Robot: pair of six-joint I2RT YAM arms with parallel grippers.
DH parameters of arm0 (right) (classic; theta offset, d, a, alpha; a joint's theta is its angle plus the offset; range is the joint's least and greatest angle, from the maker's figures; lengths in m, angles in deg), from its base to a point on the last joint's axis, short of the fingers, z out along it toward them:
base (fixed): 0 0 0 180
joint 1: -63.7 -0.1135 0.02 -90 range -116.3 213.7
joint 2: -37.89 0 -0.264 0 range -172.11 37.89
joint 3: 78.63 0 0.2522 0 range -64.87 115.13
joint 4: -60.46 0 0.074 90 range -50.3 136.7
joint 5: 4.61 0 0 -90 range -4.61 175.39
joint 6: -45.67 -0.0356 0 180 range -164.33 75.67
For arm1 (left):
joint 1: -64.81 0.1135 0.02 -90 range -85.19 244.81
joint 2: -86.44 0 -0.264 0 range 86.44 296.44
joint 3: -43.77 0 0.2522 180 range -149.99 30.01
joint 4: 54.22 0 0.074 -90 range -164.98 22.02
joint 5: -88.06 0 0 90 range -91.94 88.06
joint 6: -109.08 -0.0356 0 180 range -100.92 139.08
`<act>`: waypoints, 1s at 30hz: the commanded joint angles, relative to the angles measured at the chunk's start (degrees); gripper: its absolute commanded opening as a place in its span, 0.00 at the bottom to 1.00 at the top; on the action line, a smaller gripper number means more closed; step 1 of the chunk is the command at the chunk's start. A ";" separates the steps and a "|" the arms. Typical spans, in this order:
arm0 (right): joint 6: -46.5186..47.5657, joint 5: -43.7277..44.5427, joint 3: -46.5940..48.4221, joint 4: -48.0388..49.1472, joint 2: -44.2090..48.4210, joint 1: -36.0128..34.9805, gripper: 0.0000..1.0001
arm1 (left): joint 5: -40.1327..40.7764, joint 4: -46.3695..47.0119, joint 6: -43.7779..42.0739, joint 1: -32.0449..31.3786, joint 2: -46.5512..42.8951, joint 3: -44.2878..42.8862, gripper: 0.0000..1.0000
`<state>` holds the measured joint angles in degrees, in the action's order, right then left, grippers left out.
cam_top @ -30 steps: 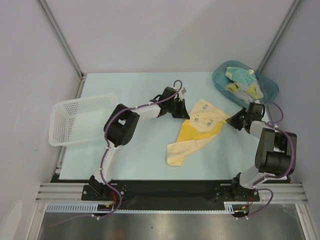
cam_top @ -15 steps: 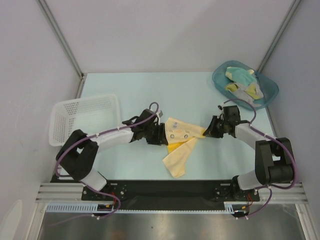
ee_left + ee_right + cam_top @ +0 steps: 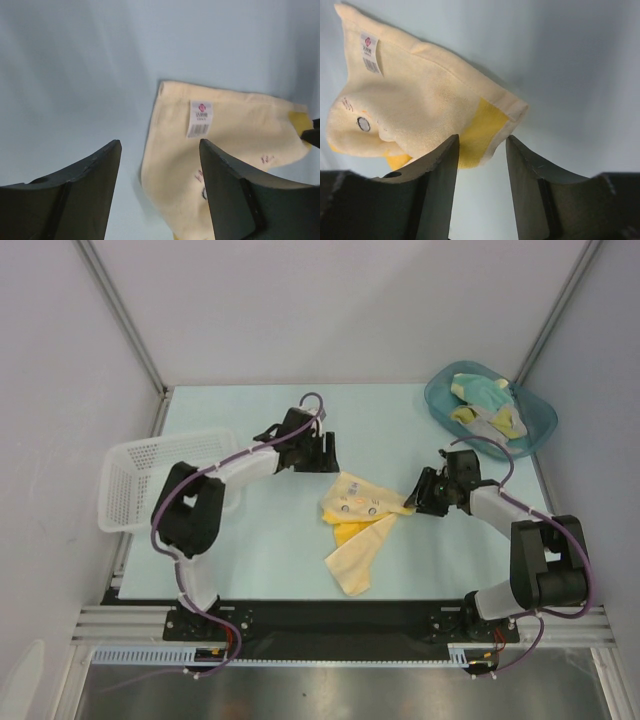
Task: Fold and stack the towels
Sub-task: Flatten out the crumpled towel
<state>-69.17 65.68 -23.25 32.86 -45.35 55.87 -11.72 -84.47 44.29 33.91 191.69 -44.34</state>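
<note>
The yellow towel (image 3: 358, 530) lies in the middle of the top view, on the pale blue table (image 3: 270, 540), and I judge it only half folded. One flap is doubled over the rest at a slant, so the chick face sits on the upper part and a long loose tail runs toward the lower edge of the frame. The edges do not line up, so I count this fold as begun, not finished. Nothing is stacked yet.

It is soft terry, cream on the turned-over side and stronger yellow on the patch at its right corner. In the left wrist view the towel (image 3: 225, 135) shows a small white sewn label (image 3: 200, 117) near its upper left edge, and the hem there curls a little. In the right wrist view its surface (image 3: 420, 110) is nappy and rumpled, thick where two layers overlap.

My right gripper (image 3: 412, 498) sits at the towel's right corner, jaws narrowly apart with table showing between them, the yellow corner just at my left finger. I grip nothing there. My left gripper (image 3: 325, 452) hangs above and left of the towel, well clear of it, jaws wide and empty.

The other towels (image 3: 482, 400) are bunched, unfolded, in the translucent teal tub (image 3: 440, 400) at the upper right. The white mesh basket (image 3: 130, 455) stands at the left.
</note>
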 commanded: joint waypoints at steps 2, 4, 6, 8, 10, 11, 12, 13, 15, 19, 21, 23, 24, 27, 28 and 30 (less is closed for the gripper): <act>-1.35 3.88 0.91 3.38 0.63 1.33 0.49 | -3.66 1.55 -7.01 0.40 6.01 -6.86 0.70; -1.53 4.50 1.09 3.82 0.36 2.03 0.49 | -4.02 1.37 -8.76 0.31 9.00 -9.67 0.68; -2.05 3.98 1.26 4.88 -0.69 2.73 0.49 | -4.89 1.90 -9.74 0.31 10.75 -11.34 0.67; -2.58 2.75 1.53 5.41 -1.31 2.83 0.49 | -5.51 1.47 -11.23 0.31 13.30 -12.48 0.66; -3.19 2.48 1.44 5.76 -1.75 2.83 0.50 | -5.86 1.20 -12.11 0.40 14.97 -13.54 0.65; -4.41 2.65 1.00 5.76 -1.66 2.83 0.50 | -6.21 1.29 -12.29 0.40 15.50 -13.63 0.65; -5.21 3.26 0.91 4.98 -1.66 2.83 0.51 | -6.82 1.37 -12.55 0.22 15.86 -13.81 0.65; -6.18 4.66 0.65 4.53 -1.31 2.91 0.52 | -6.92 1.46 -12.73 0.39 16.56 -13.98 0.64; -9.42 6.07 -0.57 4.27 -0.26 2.91 0.54 | -7.35 1.64 -13.26 0.31 17.00 -14.16 0.63; -14.18 7.22 -3.48 5.84 1.50 2.83 0.56 | -7.18 2.25 -13.87 0.31 17.53 -13.90 0.61; -16.37 6.87 -4.71 7.51 1.59 2.83 0.56 | -7.09 2.51 -14.57 0.31 18.23 -14.07 0.61; -17.43 6.26 -5.33 8.83 1.50 2.83 0.56 | -8.06 2.95 -14.75 0.22 18.85 -14.42 0.61; -18.04 6.26 -5.33 9.36 1.42 2.83 0.56 | -8.41 2.96 -14.84 0.31 19.46 -14.95 0.61; -18.49 5.99 -5.59 10.76 1.15 2.91 0.56 | -9.20 2.78 -14.84 0.31 20.69 -16.09 0.59; -18.58 6.08 -5.77 11.21 0.98 2.91 0.56 | -9.64 2.87 -14.75 0.22 20.87 -16.27 0.58; -18.58 5.91 -5.85 11.74 0.63 3.00 0.56 | -10.17 2.52 -14.58 0.13 21.31 -16.27 0.53</act>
<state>-86.08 71.41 -28.67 41.34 -45.15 58.71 -19.83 -81.94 31.00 34.39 211.32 -59.18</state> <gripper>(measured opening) 0.559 0.551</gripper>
